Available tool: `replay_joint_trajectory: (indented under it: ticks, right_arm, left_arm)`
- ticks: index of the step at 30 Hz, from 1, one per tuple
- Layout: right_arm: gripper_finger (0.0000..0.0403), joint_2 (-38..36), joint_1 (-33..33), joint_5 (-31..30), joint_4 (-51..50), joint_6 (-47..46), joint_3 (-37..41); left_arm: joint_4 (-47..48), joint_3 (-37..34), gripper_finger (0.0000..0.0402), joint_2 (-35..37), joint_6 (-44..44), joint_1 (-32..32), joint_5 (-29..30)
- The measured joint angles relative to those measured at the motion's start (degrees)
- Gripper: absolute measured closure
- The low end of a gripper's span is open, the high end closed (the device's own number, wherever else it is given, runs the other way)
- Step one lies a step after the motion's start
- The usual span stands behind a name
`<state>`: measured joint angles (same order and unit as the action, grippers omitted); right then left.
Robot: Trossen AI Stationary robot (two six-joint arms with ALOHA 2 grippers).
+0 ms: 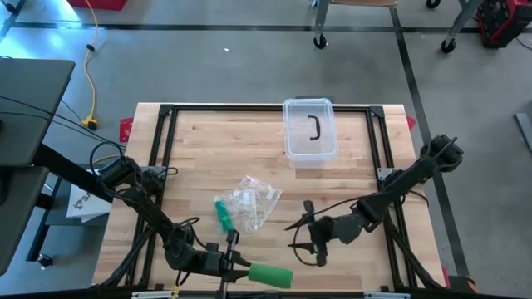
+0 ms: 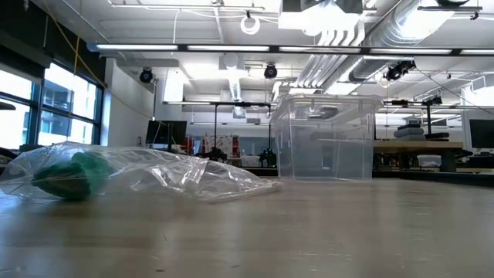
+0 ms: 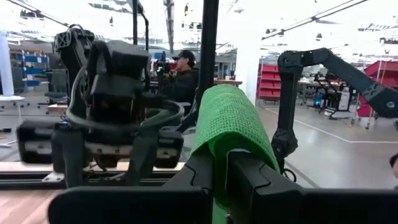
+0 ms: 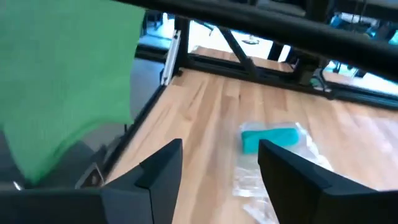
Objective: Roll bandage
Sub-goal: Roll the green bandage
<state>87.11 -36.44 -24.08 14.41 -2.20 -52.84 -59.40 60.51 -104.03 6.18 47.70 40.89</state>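
A green bandage [image 1: 271, 276] sticks out of my left gripper [image 1: 243, 271] near the table's front edge; it fills the middle of the left wrist view [image 3: 233, 121]. My right gripper [image 1: 302, 241] stands open just right of it, fingers pointing toward it, touching nothing; its wrist view shows the green bandage [image 4: 62, 81] off to one side of the open fingers. A teal bandage roll [image 1: 224, 215] lies in a clear plastic bag [image 1: 255, 203] on the table's middle, also in the low view [image 2: 68, 174]. My left gripper pinches the green bandage between its two fingers at the end nearest the wrist [image 3: 225, 163]. The fingers come level from the table's left and lie along the bandage. It sticks out past the fingertips toward the table's right, lifted clear of the table.
A clear lidded plastic box [image 1: 310, 129] stands at the table's far middle, seen also in the low view [image 2: 328, 139]. A black metal frame [image 1: 166, 116] runs round the tabletop. A person [image 3: 183, 74] stands in the room beyond the table.
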Motion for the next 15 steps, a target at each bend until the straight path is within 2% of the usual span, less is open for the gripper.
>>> replay_joint_trajectory:
  ticks: [6,11,15]
  right_arm:
    - [0.0203,-2.06,-5.63,-0.91,-7.76,8.96,-0.02]
    - [0.0203,0.93,-13.09,-11.46,-9.52,11.39,-0.02]
    - [0.0203,4.86,-17.6,-20.16,-8.74,17.27,-2.02]
  left_arm:
    - [-0.25,0.0,0.0388,0.0,-0.16,0.03,4.96]
    - [-0.42,0.0,0.0388,0.0,-1.64,-0.36,7.98]
    - [-0.52,-0.02,0.0388,0.0,-5.4,-1.33,9.64]
